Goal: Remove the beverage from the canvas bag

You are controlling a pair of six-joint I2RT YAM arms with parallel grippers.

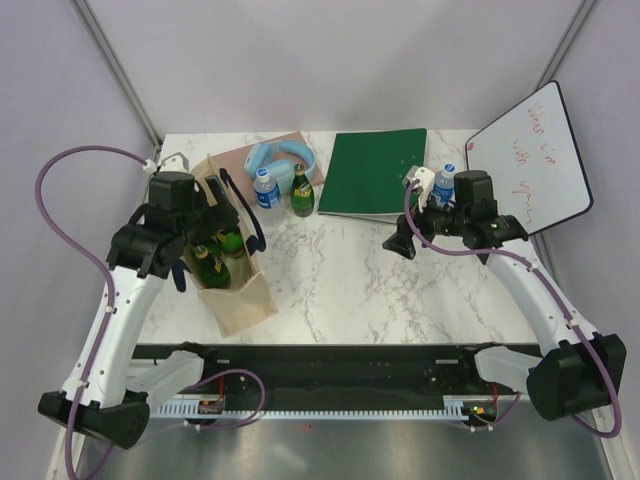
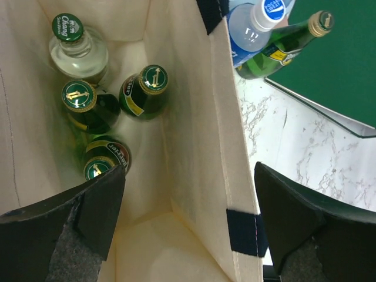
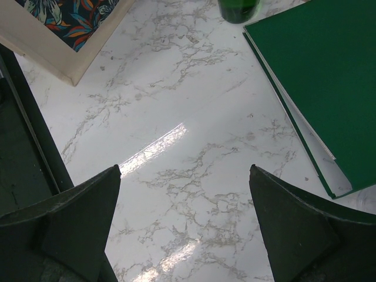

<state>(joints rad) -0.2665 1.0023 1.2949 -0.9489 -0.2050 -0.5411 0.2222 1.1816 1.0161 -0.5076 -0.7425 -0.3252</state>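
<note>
Marble table (image 1: 340,270) bore the canvas bag (image 1: 245,305). Bottles (image 2: 144,91) stood upright beneath left gripper (image 2: 189,170), jaws apart; right gripper (image 3: 185,170), likewise apart, distant.

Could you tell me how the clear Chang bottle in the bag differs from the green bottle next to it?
The Chang bottle is clear glass; the green bottle is dark green. The Chang bottle's cap is plain green with white lettering; the green bottle's has a gold rim and mark. Both are capped and stand cap-up in the canvas bag.
</note>
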